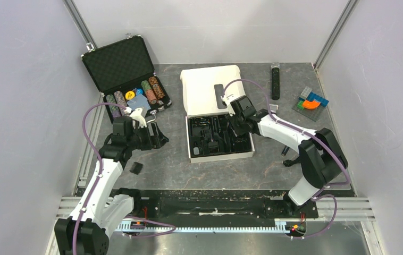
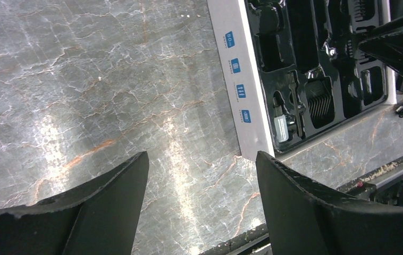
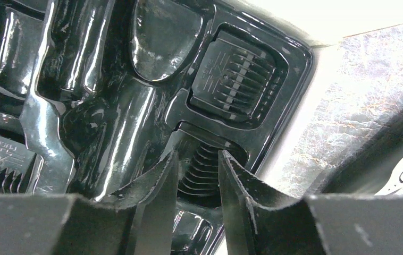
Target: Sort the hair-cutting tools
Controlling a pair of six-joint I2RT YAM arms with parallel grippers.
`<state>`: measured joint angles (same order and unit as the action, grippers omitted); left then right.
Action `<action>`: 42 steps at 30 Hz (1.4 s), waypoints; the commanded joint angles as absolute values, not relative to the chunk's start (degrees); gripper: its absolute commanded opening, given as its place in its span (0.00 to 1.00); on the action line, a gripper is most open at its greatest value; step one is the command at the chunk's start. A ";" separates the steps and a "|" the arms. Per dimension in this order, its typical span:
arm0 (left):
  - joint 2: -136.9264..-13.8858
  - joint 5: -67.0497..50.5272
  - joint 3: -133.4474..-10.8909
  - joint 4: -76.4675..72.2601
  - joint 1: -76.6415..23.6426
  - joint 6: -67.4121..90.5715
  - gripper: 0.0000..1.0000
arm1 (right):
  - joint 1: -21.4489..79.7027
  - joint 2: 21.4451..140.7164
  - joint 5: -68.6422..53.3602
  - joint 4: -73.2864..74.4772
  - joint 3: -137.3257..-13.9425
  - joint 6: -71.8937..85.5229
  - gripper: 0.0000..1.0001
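An open white box [image 1: 210,85] holds a black moulded tray [image 1: 196,149]. My right gripper [image 1: 236,126] [image 3: 198,154] reaches into the tray's right side. Its jaws stand narrow on a ribbed black comb attachment [image 3: 203,171] that sits in a slot. A second comb [image 3: 236,79] fills the slot beyond it, and a third [image 3: 0,172] lies further left. Another small black comb [image 1: 136,168] lies on the table near my left arm. My left gripper [image 1: 157,136] [image 2: 203,156] hangs open over bare table, left of the box. A black-and-silver body [image 3: 401,167], apparently the clipper, shows right of the box.
An open poker-chip case [image 1: 122,66] with stacked chips stands at the back left. A long black stick [image 1: 275,81] and coloured blocks [image 1: 311,101] lie at the back right. A small black item [image 1: 290,156] rests right of the box. Walls enclose the table.
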<state>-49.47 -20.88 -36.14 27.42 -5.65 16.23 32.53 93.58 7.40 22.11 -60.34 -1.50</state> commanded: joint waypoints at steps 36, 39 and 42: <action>-55.35 20.86 -31.98 48.23 -0.09 60.55 0.83 | 37.34 63.29 5.52 0.44 -42.98 -8.17 0.98; -56.96 20.72 -30.91 45.90 -0.15 60.51 0.82 | 37.35 63.13 5.38 0.49 -42.80 -8.38 0.98; -57.96 20.58 -29.78 43.73 -0.09 60.06 0.81 | 37.35 63.12 5.08 0.45 -42.71 -8.35 0.98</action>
